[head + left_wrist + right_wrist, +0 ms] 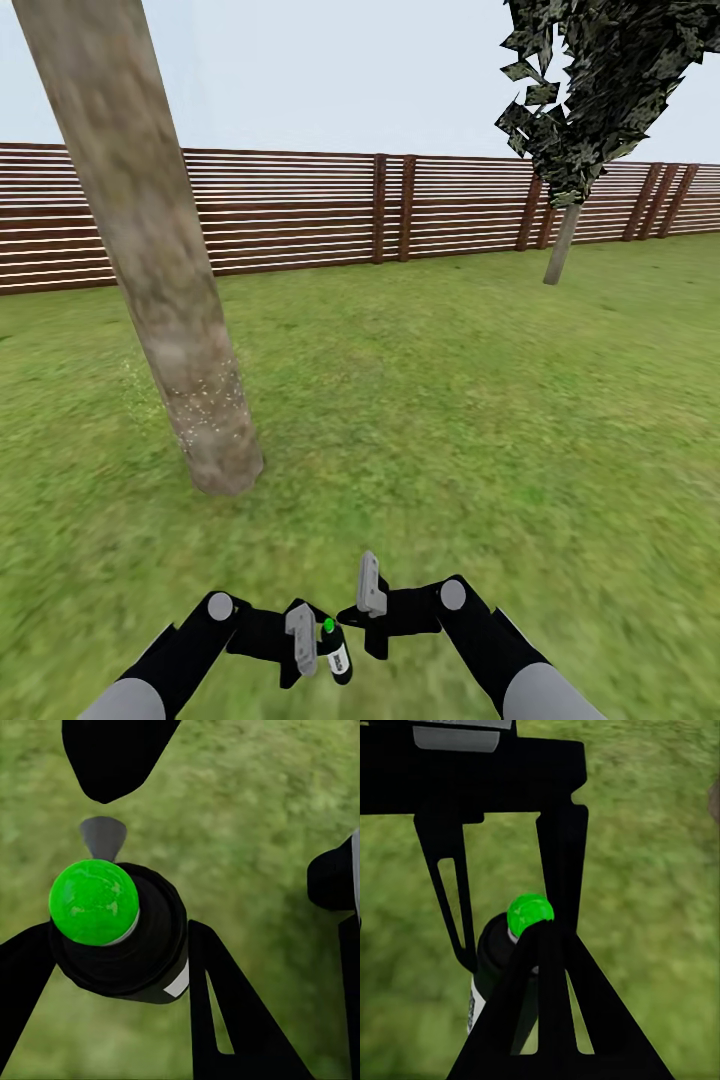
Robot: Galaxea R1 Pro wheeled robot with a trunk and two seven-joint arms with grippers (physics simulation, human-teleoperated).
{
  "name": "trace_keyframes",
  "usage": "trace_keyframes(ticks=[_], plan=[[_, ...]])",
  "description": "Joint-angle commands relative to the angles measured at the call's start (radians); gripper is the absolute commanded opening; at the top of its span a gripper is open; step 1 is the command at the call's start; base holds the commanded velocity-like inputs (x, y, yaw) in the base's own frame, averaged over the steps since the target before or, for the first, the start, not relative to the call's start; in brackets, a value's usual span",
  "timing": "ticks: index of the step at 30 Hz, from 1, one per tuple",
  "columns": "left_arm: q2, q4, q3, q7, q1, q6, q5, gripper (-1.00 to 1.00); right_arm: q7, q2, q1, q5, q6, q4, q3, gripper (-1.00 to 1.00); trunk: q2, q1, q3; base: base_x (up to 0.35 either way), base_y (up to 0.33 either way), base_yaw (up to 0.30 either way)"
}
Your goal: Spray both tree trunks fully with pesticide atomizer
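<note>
The left gripper (315, 645) has its dark fingers (225, 1020) pressed against both sides of the pesticide atomizer (120, 937), a small dark bottle with a pale label and a bright green rounded top; in the left wrist view the bottle sits between the two black fingers with its green cap facing the camera. In the head view the bottle (336, 652) is roughly upright, its long axis tilted slightly, green top uppermost and label below, low between the two arms above the grass. The right gripper (372, 600) is just beside it, and its jaws are closed with nothing between them; its wrist view looks past them at the bottle (506, 945). Ahead and left rises a thick, pale grey-brown mottled tree trunk (150, 250), leaning, with whitish pesticide specks (210, 400) dusting its lower part. A second, thinner-looking trunk (562, 245) with jagged green leaves (600, 80) stands far right before the reddish-brown slatted wooden fence (300, 210) that edges the green lawn (450, 400).
</note>
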Motion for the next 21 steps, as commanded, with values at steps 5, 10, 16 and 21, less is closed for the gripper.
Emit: trace_keyframes(ticks=[5, 10, 16, 21], plan=[[0.0, -0.001, -0.002, 0.001, -0.001, -0.009, 0.0, -1.0, 0.001, 0.0, 0.0, 0.008, -0.005, -0.001, -0.001, -1.0, 0.0, 0.0, -0.001, 0.0, 0.0, 0.0], [0.002, -0.001, -0.002, 0.001, 0.0, -0.01, 0.037, -1.0, 0.001, -0.001, 0.0, 0.008, -0.005, -0.001, -0.001, -1.0, 0.0, 0.0, -0.001, 0.0, 0.0, 0.0], [0.002, -0.001, -0.003, 0.001, 0.0, -0.01, 0.039, -1.0, 0.001, -0.001, 0.0, 0.008, -0.005, -0.001, -0.001, -1.0, 0.0, 0.0, -0.001, 0.0, 0.0, 0.0], [0.017, 0.0, -0.002, 0.001, 0.0, -0.01, 0.039, -1.0, 0.001, -0.001, 0.0, 0.008, -0.005, -0.001, -0.001, -1.0, 0.0, 0.0, -0.001, 0.0, 0.0, 0.0]])
